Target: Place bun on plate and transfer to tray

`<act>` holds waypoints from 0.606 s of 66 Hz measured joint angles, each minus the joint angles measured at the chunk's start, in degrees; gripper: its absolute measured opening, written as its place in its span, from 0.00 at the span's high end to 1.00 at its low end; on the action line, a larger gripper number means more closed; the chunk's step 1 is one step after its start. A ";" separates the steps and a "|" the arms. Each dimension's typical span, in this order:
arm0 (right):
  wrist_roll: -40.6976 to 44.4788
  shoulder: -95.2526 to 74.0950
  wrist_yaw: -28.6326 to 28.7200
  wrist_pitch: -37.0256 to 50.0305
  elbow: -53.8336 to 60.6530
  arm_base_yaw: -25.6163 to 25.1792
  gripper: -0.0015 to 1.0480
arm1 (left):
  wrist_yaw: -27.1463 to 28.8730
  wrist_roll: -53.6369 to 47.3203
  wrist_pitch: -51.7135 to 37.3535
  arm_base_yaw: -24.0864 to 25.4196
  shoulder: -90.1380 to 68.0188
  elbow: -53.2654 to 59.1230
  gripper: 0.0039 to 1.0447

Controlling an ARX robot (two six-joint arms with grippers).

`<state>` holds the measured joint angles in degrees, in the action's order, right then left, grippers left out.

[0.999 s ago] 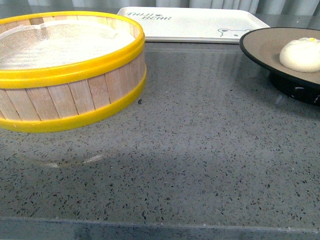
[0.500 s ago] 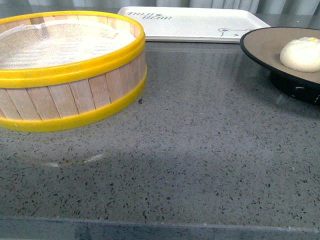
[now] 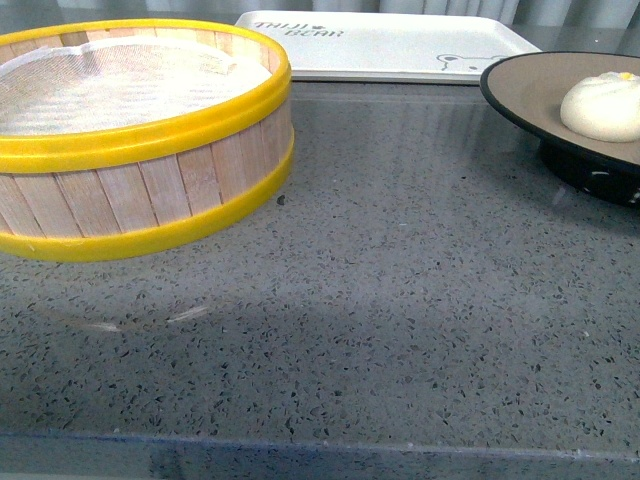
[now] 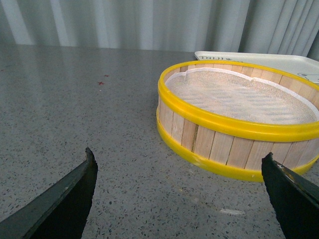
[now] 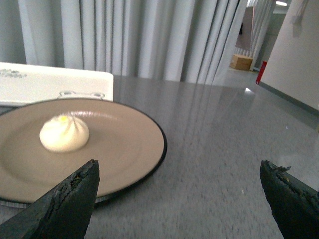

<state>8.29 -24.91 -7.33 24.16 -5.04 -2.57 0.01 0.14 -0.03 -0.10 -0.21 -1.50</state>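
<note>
Our right hand hangs wide open near the plate, which sits at the right edge of the front view with the bun on it. We should pinch the black rim, lift level, and carry slowly to the tray at upper centre.
</note>
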 joint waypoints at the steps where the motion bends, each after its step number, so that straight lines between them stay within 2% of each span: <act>1: -0.33 -2.29 1.18 2.03 -0.70 -1.01 0.09 | 0.00 0.00 0.00 0.00 0.00 0.00 0.06; 3: -1.90 -8.00 4.50 5.64 -2.97 -3.61 0.09 | 0.00 0.00 0.00 0.00 -0.02 0.00 0.06; 7: -5.60 -14.88 7.78 7.23 -6.47 -6.97 0.09 | 0.00 0.00 0.00 0.00 0.00 0.00 0.06; 12: -18.67 -27.58 16.46 2.64 -14.67 -13.68 0.09 | 0.00 0.00 0.00 0.00 0.00 0.00 0.06; 17: -32.48 -35.89 23.28 -3.10 -21.77 -17.14 0.09 | 0.00 0.00 0.00 0.00 0.00 0.00 0.06; 29: -52.37 -39.34 33.46 -10.08 -26.18 -19.56 0.09 | 0.00 0.00 0.00 0.00 0.00 0.00 0.06; 40: -57.94 -40.70 37.73 -14.08 -26.21 -22.77 0.09 | 0.00 0.00 0.00 0.00 0.00 0.00 0.06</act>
<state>-49.65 -65.60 30.39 10.09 -31.24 -25.34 0.01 0.14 -0.03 -0.10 -0.21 -1.50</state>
